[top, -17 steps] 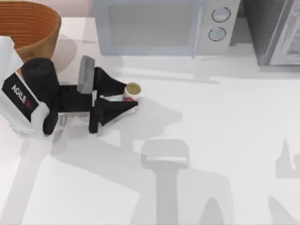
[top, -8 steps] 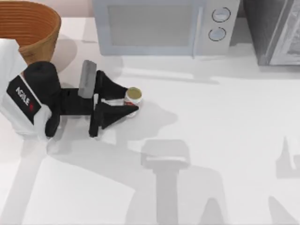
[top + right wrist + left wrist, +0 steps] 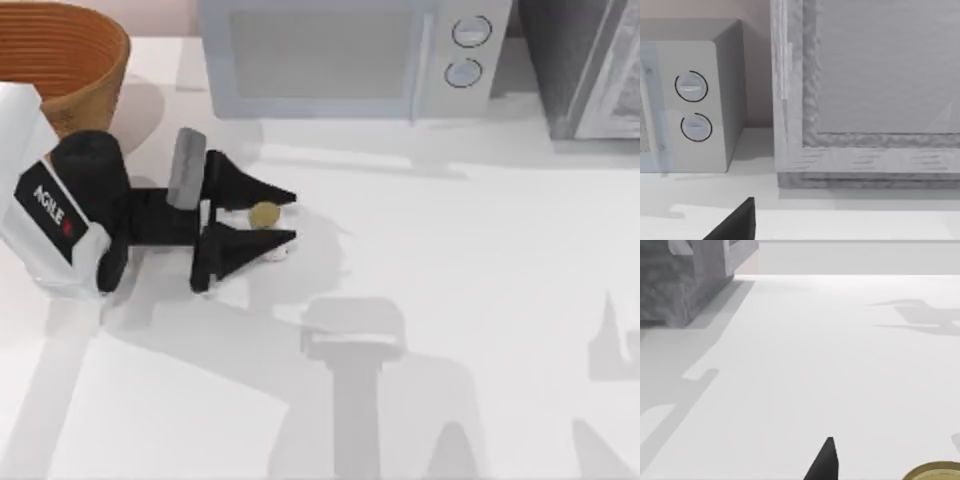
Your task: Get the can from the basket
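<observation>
In the top view, the left gripper [image 3: 275,218] sits left of the middle of the frame, low over the white table [image 3: 450,300]. Its 2 black fingers [image 3: 262,190] point to the right and are spread apart. The can [image 3: 264,215] stands on the table between them, and a thin gap shows on each side, so the fingers are not squeezing it. The basket [image 3: 70,60] is in the upper left corner, well apart from the can. A microwave [image 3: 350,55] stands along the top of the frame.

In the left wrist view, the can's gold top [image 3: 935,474] peeks in at the lower right, near 1 black fingertip [image 3: 825,462].

The right wrist view shows the microwave's 2 round knobs [image 3: 691,86] at its left side.
</observation>
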Robot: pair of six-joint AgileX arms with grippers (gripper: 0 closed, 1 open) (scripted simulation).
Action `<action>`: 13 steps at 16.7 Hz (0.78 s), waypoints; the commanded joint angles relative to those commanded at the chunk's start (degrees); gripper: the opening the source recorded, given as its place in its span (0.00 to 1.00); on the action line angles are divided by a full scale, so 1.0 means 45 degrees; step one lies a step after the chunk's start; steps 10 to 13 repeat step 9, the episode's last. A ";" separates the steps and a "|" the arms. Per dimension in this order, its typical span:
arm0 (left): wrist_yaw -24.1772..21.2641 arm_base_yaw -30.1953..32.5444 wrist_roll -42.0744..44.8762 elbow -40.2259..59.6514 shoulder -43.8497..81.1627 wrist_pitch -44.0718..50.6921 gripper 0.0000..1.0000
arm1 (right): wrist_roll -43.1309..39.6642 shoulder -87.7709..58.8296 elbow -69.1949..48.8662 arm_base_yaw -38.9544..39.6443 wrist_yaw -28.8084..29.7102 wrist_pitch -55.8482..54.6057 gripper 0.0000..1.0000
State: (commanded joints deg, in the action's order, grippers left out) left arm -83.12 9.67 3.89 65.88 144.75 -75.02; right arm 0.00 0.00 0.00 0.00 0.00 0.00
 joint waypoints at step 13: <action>0.0000 0.0000 0.0000 0.0000 0.0000 0.0000 1.00 | 0.0000 0.0000 0.0000 0.0000 0.0000 0.0000 1.00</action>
